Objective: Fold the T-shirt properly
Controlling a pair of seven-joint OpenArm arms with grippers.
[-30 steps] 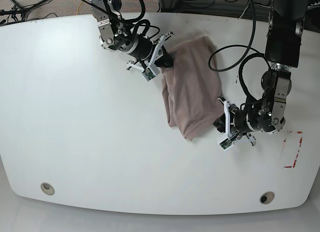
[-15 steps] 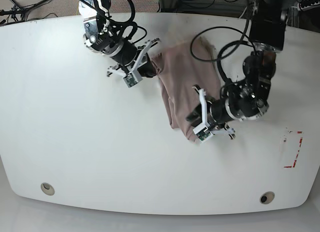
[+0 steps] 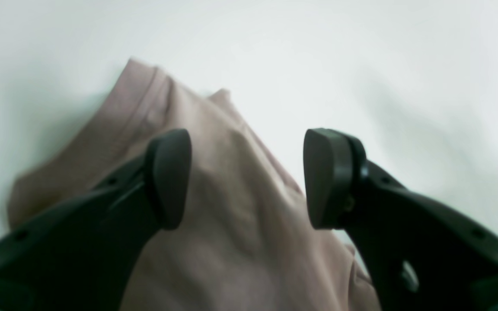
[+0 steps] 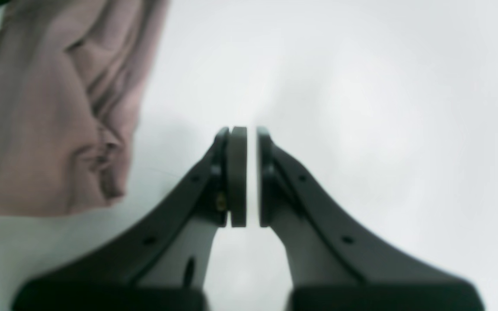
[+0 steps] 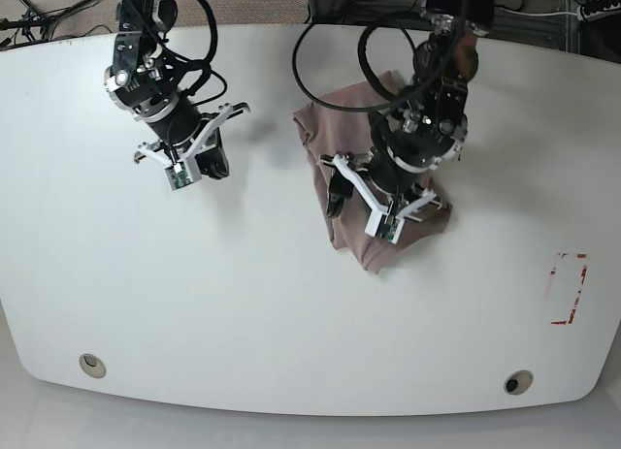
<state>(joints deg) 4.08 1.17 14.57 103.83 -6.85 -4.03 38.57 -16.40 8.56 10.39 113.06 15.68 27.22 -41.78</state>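
I see the T-shirt, dusty mauve-brown, lying bunched and partly folded on the white surface, right of centre toward the far edge. My left hand hovers directly above it, fingers spread wide and gripping nothing. My right hand sits apart over bare surface, fingers pressed nearly together, empty.

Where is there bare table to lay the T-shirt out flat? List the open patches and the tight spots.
Bare patches of the table: the wide front strip below both arms, and the left side in front of the right gripper. The right end is bare except for the red tape corner marks. Crowded: the middle back, where the left gripper hangs over the bunched T-shirt.
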